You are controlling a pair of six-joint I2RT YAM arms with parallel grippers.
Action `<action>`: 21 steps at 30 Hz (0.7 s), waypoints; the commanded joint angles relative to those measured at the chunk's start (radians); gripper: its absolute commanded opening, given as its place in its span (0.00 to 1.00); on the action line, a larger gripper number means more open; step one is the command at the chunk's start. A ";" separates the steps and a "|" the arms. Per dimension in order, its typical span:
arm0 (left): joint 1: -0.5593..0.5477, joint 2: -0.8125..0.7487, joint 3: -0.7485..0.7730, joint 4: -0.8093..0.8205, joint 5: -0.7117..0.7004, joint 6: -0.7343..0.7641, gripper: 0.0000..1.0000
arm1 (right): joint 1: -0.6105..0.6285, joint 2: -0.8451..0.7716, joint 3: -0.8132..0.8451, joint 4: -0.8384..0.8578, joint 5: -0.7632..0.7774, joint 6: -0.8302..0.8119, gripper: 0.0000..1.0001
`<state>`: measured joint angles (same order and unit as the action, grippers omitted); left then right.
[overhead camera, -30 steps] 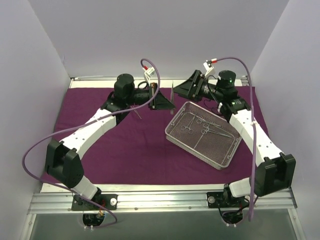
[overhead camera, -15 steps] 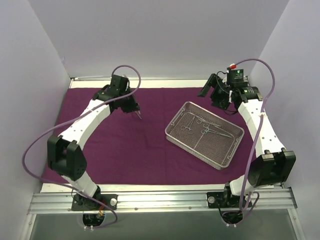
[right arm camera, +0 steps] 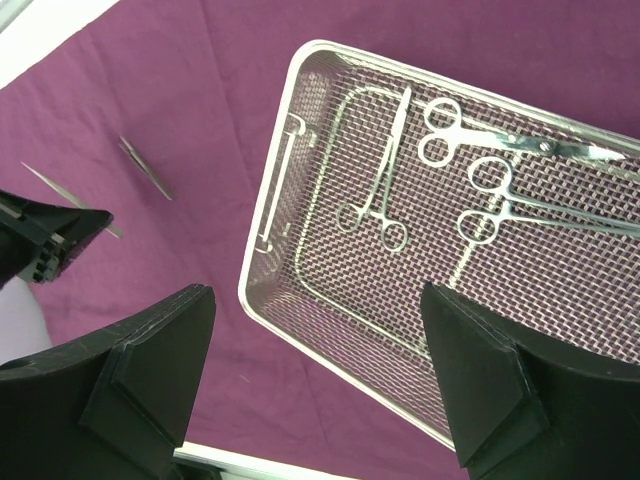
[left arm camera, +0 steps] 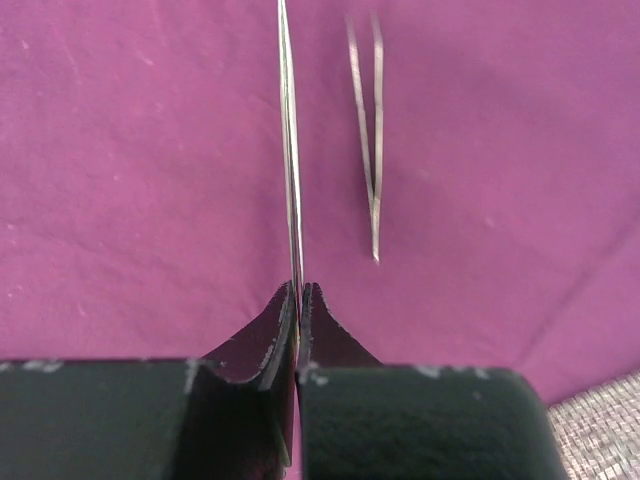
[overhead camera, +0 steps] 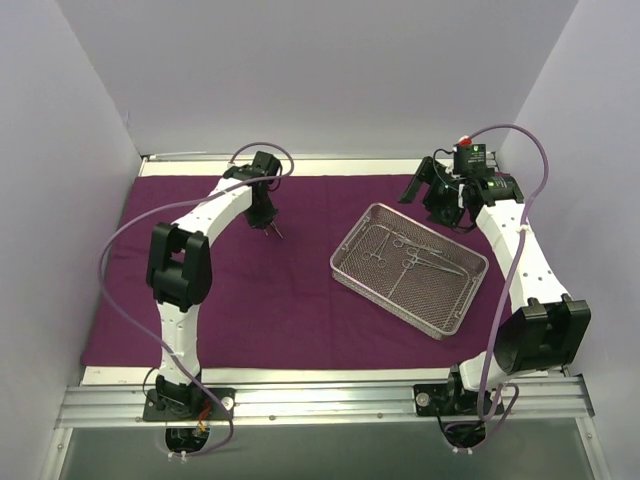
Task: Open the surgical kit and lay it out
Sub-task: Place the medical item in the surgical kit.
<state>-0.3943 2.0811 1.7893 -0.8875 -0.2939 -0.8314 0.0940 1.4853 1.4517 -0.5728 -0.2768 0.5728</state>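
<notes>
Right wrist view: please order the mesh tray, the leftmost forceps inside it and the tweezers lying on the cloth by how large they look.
1. Wire-mesh tray, by far the largest.
2. Leftmost forceps.
3. Tweezers on the cloth, clearly shorter here, though perhaps farther from the camera.

Pale walls enclosed the scene from 9 through 12 to 3 o'clock. At 6 o'clock a slotted aluminium rail ran crosswise, touching a white tabletop strip.
</notes>
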 commanded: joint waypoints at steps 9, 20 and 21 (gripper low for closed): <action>0.041 0.089 0.094 -0.059 -0.033 -0.086 0.02 | -0.025 0.003 -0.024 -0.025 0.001 -0.024 0.86; 0.041 0.140 0.102 -0.033 0.024 -0.132 0.02 | -0.027 0.016 -0.034 -0.021 -0.012 -0.031 0.86; 0.041 0.143 0.101 -0.028 0.033 -0.138 0.02 | -0.027 0.018 -0.036 -0.019 -0.015 -0.033 0.86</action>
<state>-0.3542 2.2169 1.8484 -0.9237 -0.2798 -0.9367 0.0727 1.4872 1.4284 -0.5858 -0.2787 0.5541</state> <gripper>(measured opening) 0.051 0.863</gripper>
